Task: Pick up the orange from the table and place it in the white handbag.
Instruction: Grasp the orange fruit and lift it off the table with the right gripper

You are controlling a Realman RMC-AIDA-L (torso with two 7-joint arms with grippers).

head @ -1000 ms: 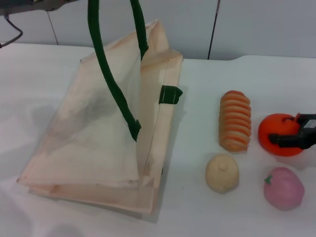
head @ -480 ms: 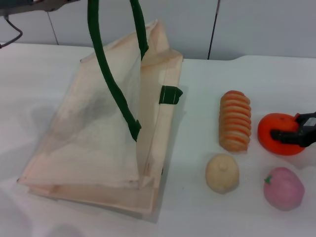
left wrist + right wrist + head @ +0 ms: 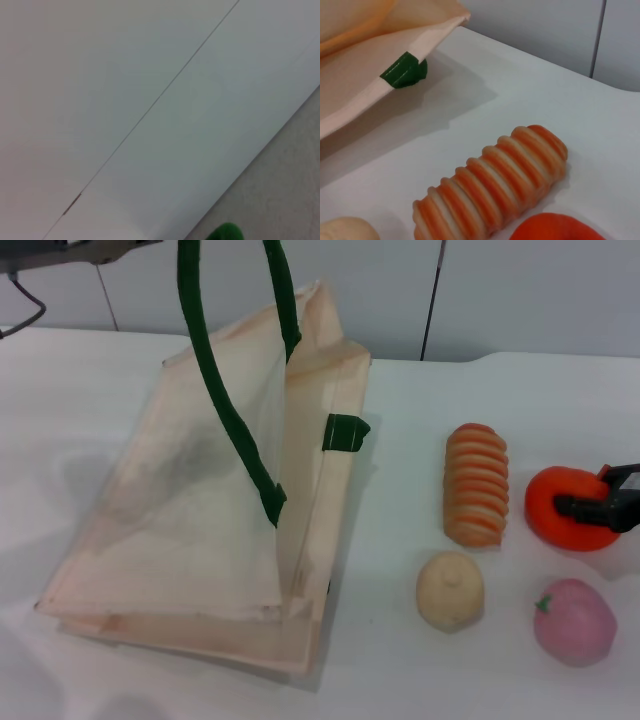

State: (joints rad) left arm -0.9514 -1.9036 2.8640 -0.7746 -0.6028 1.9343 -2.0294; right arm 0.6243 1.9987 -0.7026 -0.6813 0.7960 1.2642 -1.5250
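The orange [image 3: 558, 495] lies at the right side of the white table [image 3: 400, 670], and its top edge shows in the right wrist view [image 3: 555, 229]. My right gripper [image 3: 588, 496] comes in from the right edge, its black fingers [image 3: 580, 507] closing on the orange. The white handbag [image 3: 200, 520] lies at the left with its mouth propped up. Its dark green handles [image 3: 225, 410] run taut up out of the head view beside my left gripper [image 3: 80, 250] at the top left edge. A green bit of handle [image 3: 225, 234] shows in the left wrist view.
An orange-and-cream ribbed oblong piece [image 3: 476, 483] lies between bag and orange, also in the right wrist view [image 3: 490, 190]. A cream round piece [image 3: 450, 590] and a pink fruit [image 3: 574, 621] lie in front of them. A green tab [image 3: 345, 432] marks the bag's right edge.
My right gripper's fingers have shifted up and slightly right on the orange, and the orange has moved a little with them. The bag and left arm have not moved.
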